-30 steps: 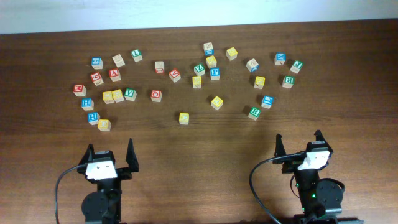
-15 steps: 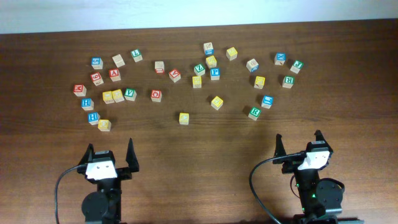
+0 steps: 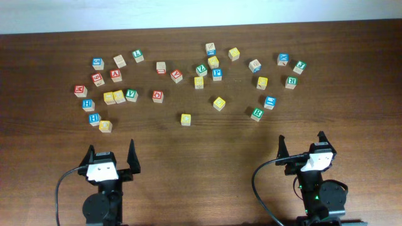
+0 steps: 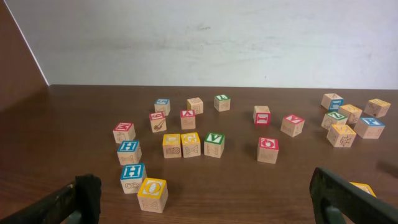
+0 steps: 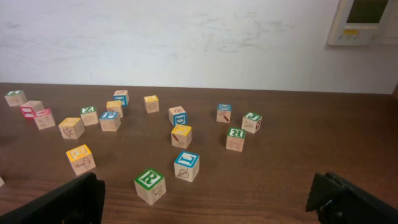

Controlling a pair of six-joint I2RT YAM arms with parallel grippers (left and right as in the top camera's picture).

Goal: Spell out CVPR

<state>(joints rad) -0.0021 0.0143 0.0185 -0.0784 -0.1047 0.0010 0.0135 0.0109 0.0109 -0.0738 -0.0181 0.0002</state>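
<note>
- Fingers spread apart on left gripper point(image 3: 111, 150).
- Right gripper point(image 3: 301, 139): fingers spread too.
- Dark wooden table point(image 3: 201, 154) stretches between them and scattered small wooden letter cubes point(image 3: 186, 118).

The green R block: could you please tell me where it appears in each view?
Overhead: the green R block lies right of centre, at the near edge of the scatter.
Left wrist: not in it.
Right wrist: it is the nearest block, left of centre.
Shared landmark: the blue P block, far right in the left wrist view, left in the right wrist view.
</note>
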